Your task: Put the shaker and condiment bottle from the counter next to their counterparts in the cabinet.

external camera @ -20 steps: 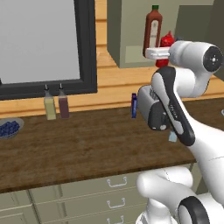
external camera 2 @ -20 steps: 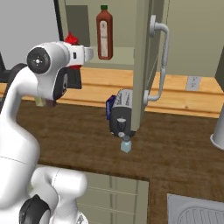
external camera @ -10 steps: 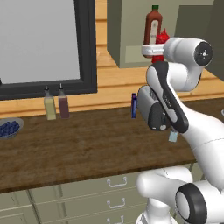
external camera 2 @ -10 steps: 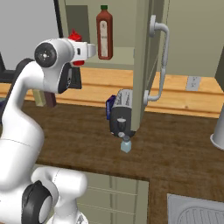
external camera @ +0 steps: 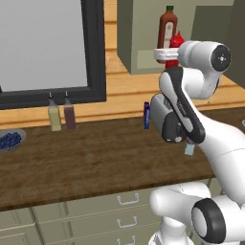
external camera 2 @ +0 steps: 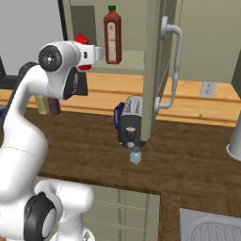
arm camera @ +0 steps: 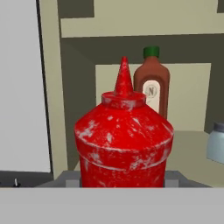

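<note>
Holding: I've got the condiment bottle (arm camera: 124, 144) pinched in the gripper (external camera: 168, 54), fingers closed on its sides, bottle upright with the nozzle up.
Bottle vs claw: it sits right in the middle of the hand view, base down between the fingertips, red cap peeking over the wrist in the left base view.
Where it is: up at the cabinet (external camera 2: 155, 56) opening, level with the shelf, nearer to me than the tall sauce bottle (arm camera: 151, 87), which stands just behind it and a bit right.
Cabinet shaker: I can see the pale one (arm camera: 216, 142) at the far right edge of the hand view, on the shelf.
Counter shaker: the other shaker (external camera 2: 135, 155) is on the counter (external camera 2: 188, 160), near the front, just below the open cabinet door.
Extras: blue packet (external camera: 147, 115) and two dispenser bottles (external camera: 62, 112) by the back wall.
</note>
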You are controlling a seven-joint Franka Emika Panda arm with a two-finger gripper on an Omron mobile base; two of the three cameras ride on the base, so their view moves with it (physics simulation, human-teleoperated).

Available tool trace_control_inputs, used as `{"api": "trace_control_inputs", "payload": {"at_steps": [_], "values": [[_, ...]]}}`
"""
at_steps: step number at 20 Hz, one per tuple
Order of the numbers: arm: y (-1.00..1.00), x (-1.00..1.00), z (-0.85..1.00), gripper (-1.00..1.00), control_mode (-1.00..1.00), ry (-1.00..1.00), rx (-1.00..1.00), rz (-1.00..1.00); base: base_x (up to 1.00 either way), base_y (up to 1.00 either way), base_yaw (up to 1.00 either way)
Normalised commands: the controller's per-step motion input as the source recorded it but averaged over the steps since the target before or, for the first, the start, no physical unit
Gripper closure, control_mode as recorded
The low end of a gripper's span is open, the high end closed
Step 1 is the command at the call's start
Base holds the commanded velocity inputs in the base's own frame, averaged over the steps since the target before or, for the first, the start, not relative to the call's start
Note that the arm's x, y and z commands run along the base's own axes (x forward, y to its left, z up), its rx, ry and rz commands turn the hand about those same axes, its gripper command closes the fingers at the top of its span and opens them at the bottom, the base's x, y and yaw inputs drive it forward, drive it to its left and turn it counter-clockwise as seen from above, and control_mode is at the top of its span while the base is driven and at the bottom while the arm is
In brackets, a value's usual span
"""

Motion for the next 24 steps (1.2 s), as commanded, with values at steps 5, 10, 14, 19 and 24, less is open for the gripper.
{"api": "trace_control_inputs", "payload": {"at_steps": [5, 10, 14, 19, 24], "values": [[0.00, 0.34, -0.12, 1.00, -1.00, 0.00, 0.00, 0.00, 0.00, 0.00, 0.00], [-0.09, 0.26, -0.10, 1.00, -1.00, 0.01, 0.00, 0.00, 0.00, 0.00, 0.00], [-0.06, 0.11, -0.06, 1.00, -1.00, 0.00, 0.00, 0.00, 0.00, 0.00, 0.00], [0.00, 0.25, -0.14, 1.00, -1.00, 0.02, -0.02, 0.00, 0.00, 0.00, 0.00], [0.00, 0.40, -0.11, 1.00, -1.00, 0.04, -0.02, 0.00, 0.00, 0.00, 0.00]]}}
